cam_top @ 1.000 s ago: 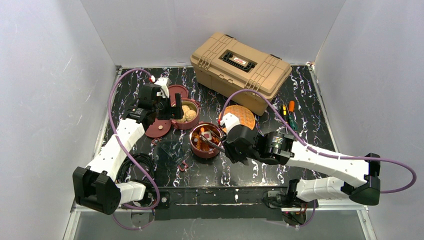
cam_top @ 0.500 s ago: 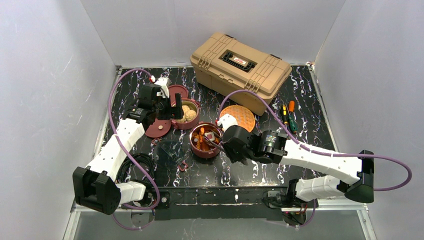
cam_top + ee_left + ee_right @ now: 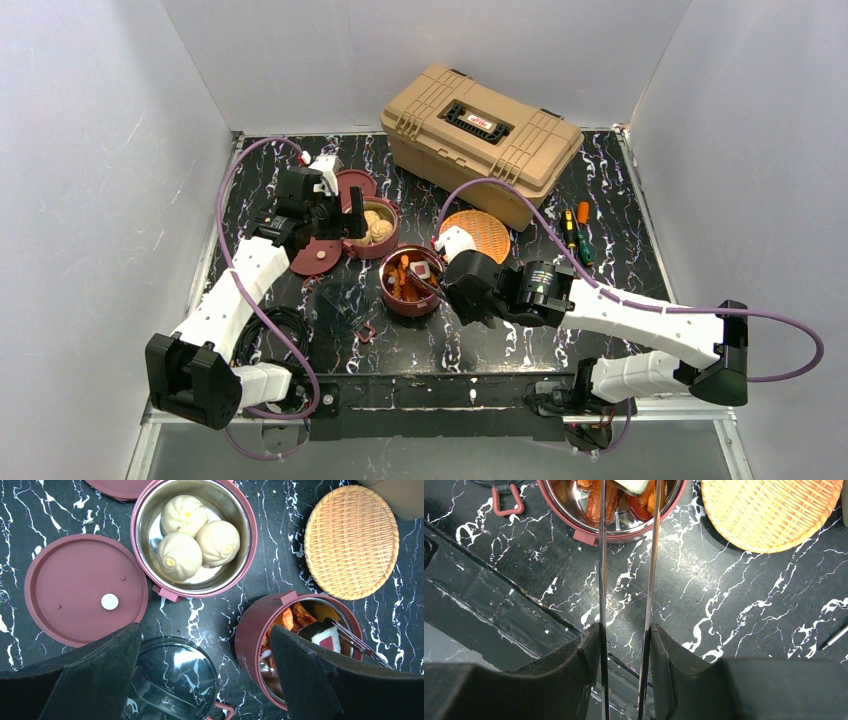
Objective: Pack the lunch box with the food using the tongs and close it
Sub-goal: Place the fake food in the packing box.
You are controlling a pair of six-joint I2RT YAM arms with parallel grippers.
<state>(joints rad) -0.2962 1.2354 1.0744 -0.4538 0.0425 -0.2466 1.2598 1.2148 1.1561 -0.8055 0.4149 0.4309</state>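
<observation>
we saw the right gripper [image 3: 624,645] pinching the tongs [image 3: 602,580] part-open, tips flanking a white-red chunk [image 3: 327,639] over the chunk bowl [image 3: 250,645], likely for dropping; hold unclear. bun bowl [image 3: 134,530] sat at its 11 o'clock.

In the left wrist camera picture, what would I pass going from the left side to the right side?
Flat maroon lid with a pale centre dot → steel-lined maroon bowl of three beige buns → maroon bowl of orange chunks → round orange woven plate.
</observation>
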